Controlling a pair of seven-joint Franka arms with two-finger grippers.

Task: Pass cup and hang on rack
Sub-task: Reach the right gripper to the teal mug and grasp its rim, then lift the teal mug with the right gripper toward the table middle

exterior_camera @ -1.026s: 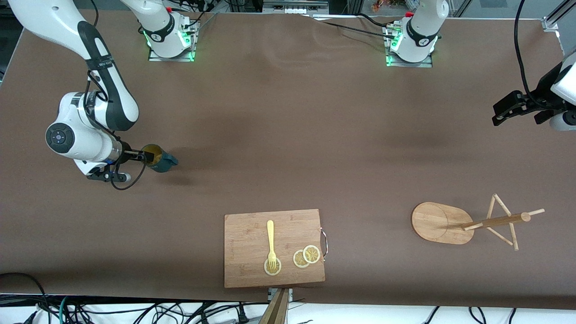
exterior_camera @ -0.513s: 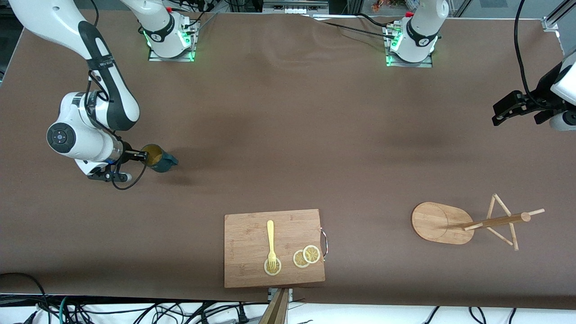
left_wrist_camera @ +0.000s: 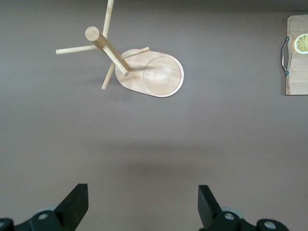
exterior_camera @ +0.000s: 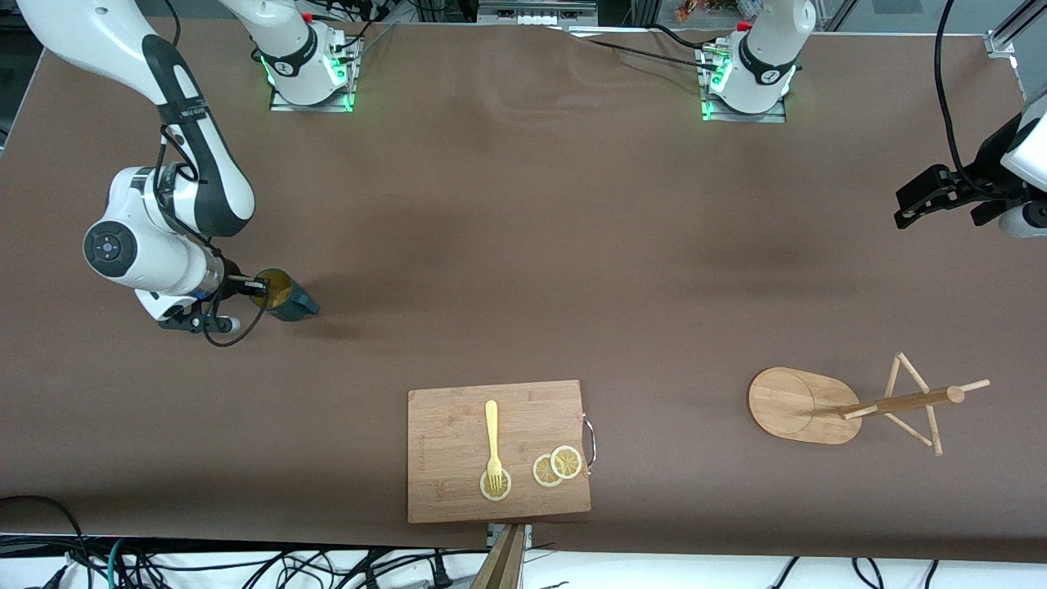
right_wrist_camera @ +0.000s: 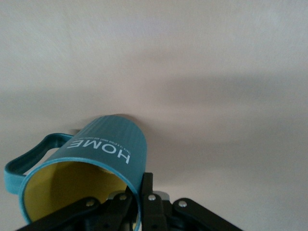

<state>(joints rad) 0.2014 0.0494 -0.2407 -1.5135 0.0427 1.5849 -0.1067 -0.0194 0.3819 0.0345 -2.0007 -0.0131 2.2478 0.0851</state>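
The dark teal cup (exterior_camera: 288,299) with a yellow inside is at the right arm's end of the table, tilted. My right gripper (exterior_camera: 260,288) is shut on its rim. In the right wrist view one finger sits inside the cup (right_wrist_camera: 103,151) and the other outside its wall, at the right gripper (right_wrist_camera: 139,195); the handle points away from the grip. The bamboo rack (exterior_camera: 797,405) stands toward the left arm's end, and its base (left_wrist_camera: 159,74) also shows in the left wrist view. My left gripper (exterior_camera: 914,202) waits open above the table's edge there, with nothing between the left gripper's (left_wrist_camera: 143,197) fingers.
A rectangular wooden cutting board (exterior_camera: 446,425) lies near the front camera's edge, mid-table, carrying a yellow fork (exterior_camera: 492,433) and lemon slices (exterior_camera: 558,466). Its metal handle (exterior_camera: 590,442) faces the rack. Brown cloth covers the table between cup and rack.
The right gripper has closed on the cup's rim. The cup has tipped and shifted slightly with the gripper. The left arm has stayed put.
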